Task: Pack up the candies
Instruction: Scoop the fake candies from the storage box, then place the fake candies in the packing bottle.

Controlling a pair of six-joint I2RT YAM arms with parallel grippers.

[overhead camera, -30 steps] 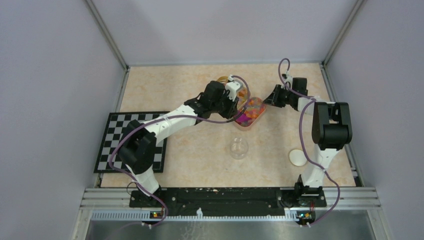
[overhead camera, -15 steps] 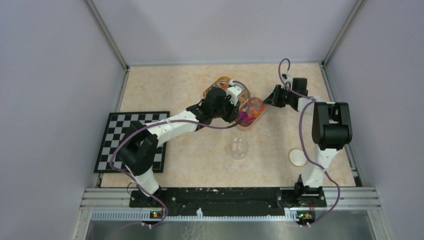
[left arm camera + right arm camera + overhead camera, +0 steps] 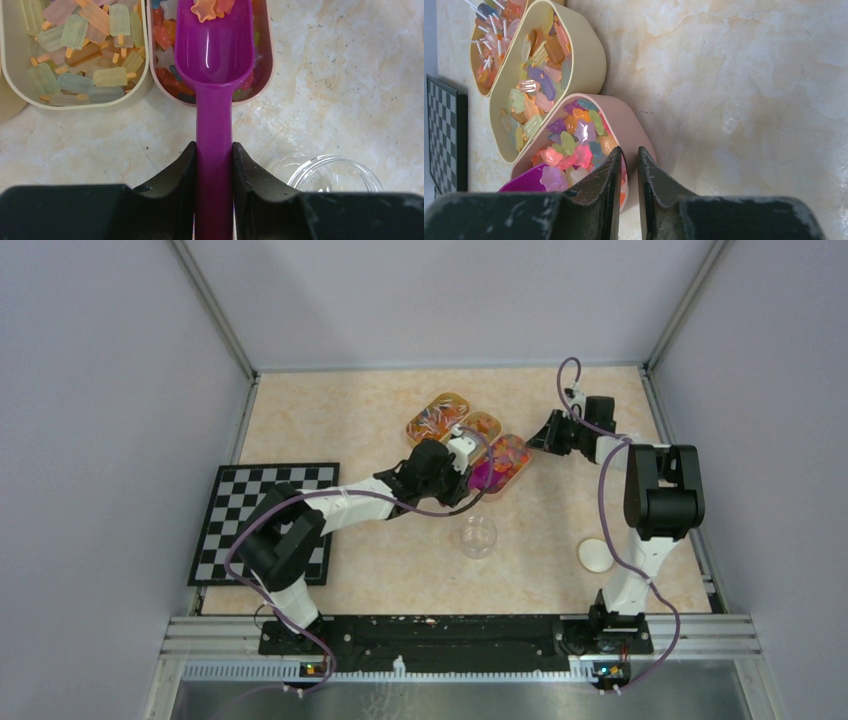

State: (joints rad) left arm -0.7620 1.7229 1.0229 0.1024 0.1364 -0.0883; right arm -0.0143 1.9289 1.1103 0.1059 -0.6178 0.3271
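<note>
The beige marbled table point(image 3: 380, 570) carries a checkerboard mat point(image 3: 225, 510) at left. Three oval trays point(image 3: 591, 60) of candies point(image 3: 508, 453) sit at upper centre. A clear glass jar point(image 3: 478, 536) stands mid-frame and a white disc point(image 3: 594, 555) lies at lower right.

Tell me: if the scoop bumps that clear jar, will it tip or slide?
The jar looks empty, so probably light; a bump from the scoop would likely slide it on the smooth table. It stands upright and squat, so tipping seems less likely. Toppled, its round body could roll.
</note>
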